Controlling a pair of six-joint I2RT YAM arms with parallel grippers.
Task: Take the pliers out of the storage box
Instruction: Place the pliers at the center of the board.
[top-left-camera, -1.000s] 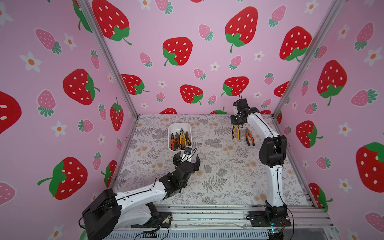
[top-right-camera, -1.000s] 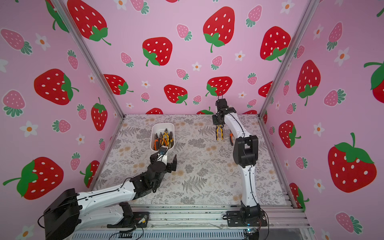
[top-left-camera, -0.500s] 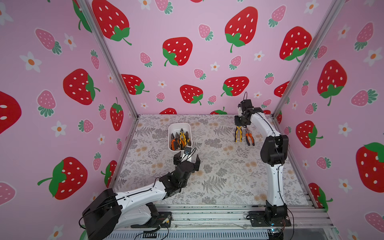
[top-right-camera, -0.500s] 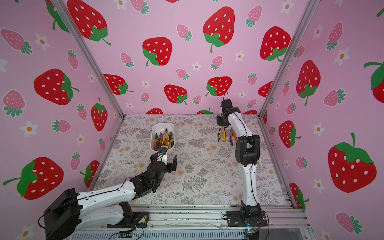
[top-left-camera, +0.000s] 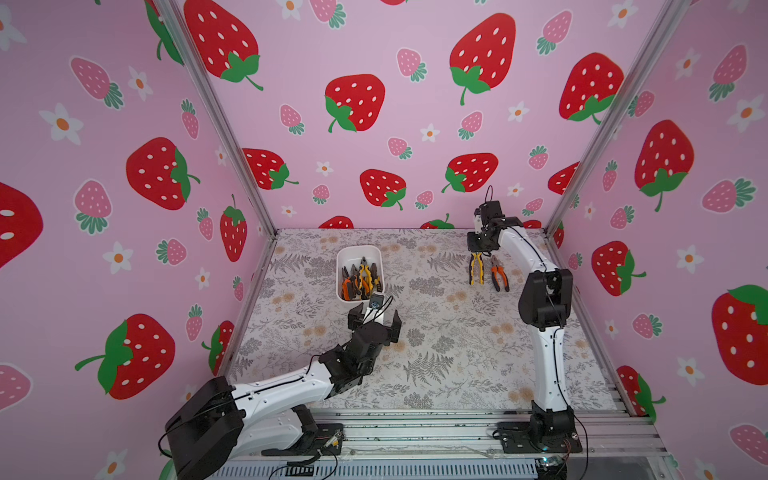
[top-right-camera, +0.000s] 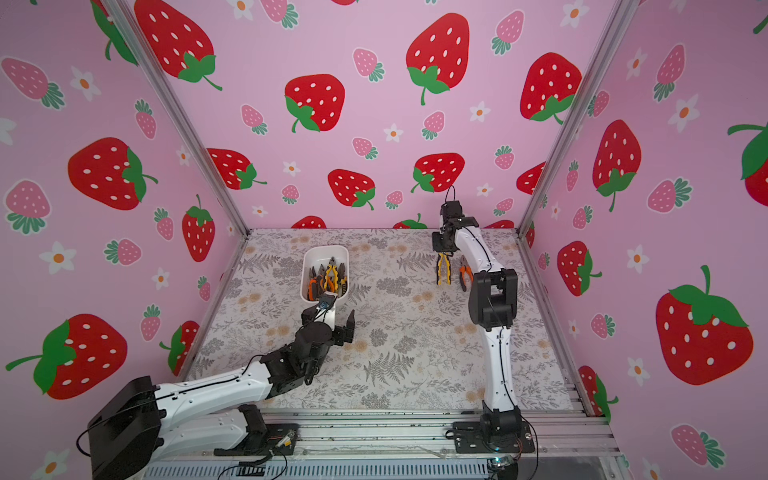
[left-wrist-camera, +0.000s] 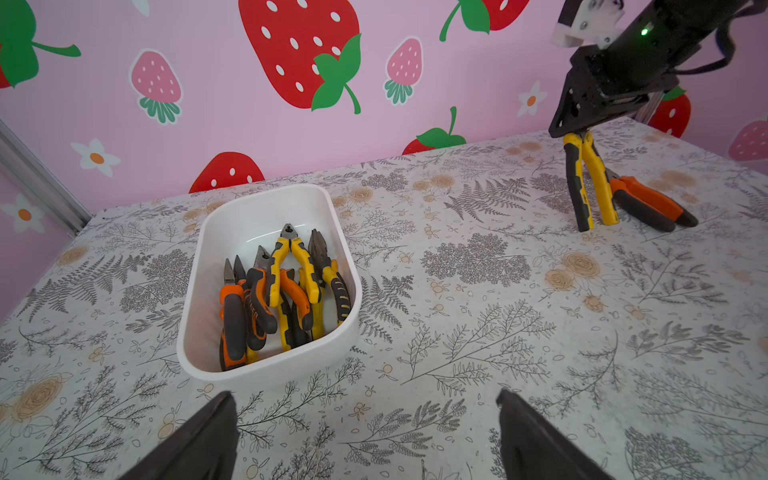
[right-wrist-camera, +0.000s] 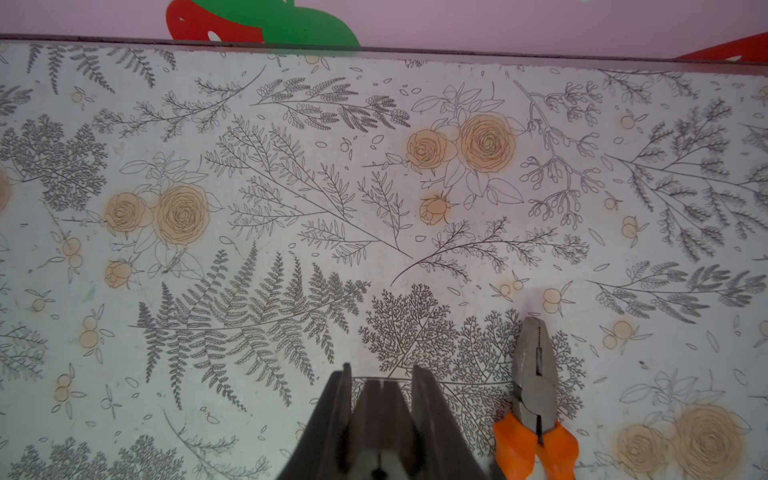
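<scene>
The white storage box (top-left-camera: 341, 266) (top-right-camera: 325, 248) (left-wrist-camera: 266, 195) sits at the mid-left of the table with several pliers (top-left-camera: 360, 280) (top-right-camera: 328, 279) (left-wrist-camera: 286, 291) piled inside. My left gripper (top-left-camera: 375, 319) (top-right-camera: 330, 320) (left-wrist-camera: 365, 399) is open and empty, just in front of the box. At the far right my right gripper (top-left-camera: 477, 252) (top-right-camera: 443, 252) (left-wrist-camera: 575, 133) (right-wrist-camera: 380, 370) is shut on the head of yellow-and-black pliers (top-left-camera: 476, 270) (top-right-camera: 443, 272) (left-wrist-camera: 590, 183). They hang upright and their handle tips seem to touch the table.
Orange-handled pliers (top-left-camera: 498, 276) (top-right-camera: 465, 276) (left-wrist-camera: 648, 203) (right-wrist-camera: 536, 382) lie on the table just right of the held pair. Pink strawberry walls close in the back and both sides. A metal rail (top-left-camera: 415, 428) runs along the front.
My right gripper has carried the yellow-and-black pliers slightly right and down, next to the orange pair. The left arm has not moved.
</scene>
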